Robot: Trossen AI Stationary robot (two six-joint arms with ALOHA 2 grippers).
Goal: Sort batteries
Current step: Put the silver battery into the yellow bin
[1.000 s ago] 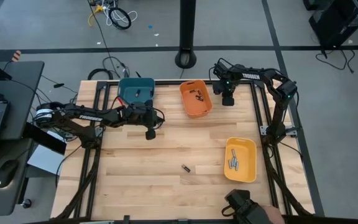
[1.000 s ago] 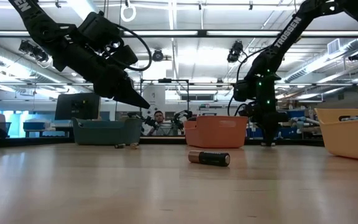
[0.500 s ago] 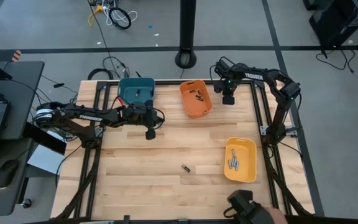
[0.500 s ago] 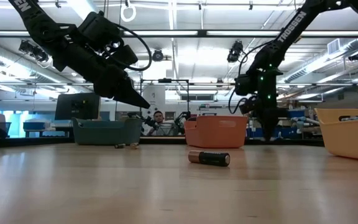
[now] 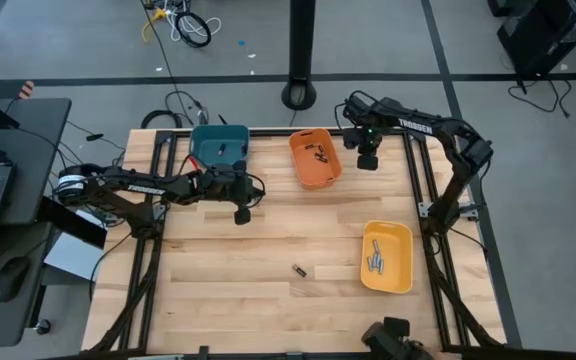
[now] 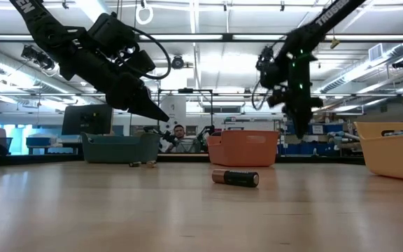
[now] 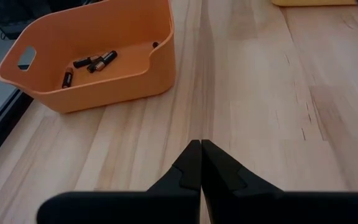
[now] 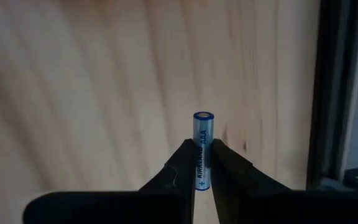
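My right gripper (image 6: 296, 119) has lifted since a second ago: in the low view it was down near the tabletop behind the orange bin (image 5: 315, 158), now it hangs with its fingertips at about the height of that bin's rim. From above it has barely shifted, at the table's far edge just right of the bin. My left gripper (image 5: 241, 215) hasn't moved, fingers (image 7: 191, 165) pressed together on nothing, hovering over bare wood near the teal bin (image 5: 218, 146).

Right gripper is clamped on an AAA battery (image 8: 202, 140); it stands out lengthwise from between my fingertips, end cap pointing away from the wrist. It is a pale silvery-blue cylinder with dark blue lettering along its side and a silvery end.

One loose battery (image 6: 235, 177) lies on its side on the table, well away from both grippers, dark with a gold band. More batteries lie in the orange bin and the yellow bin (image 5: 387, 257).
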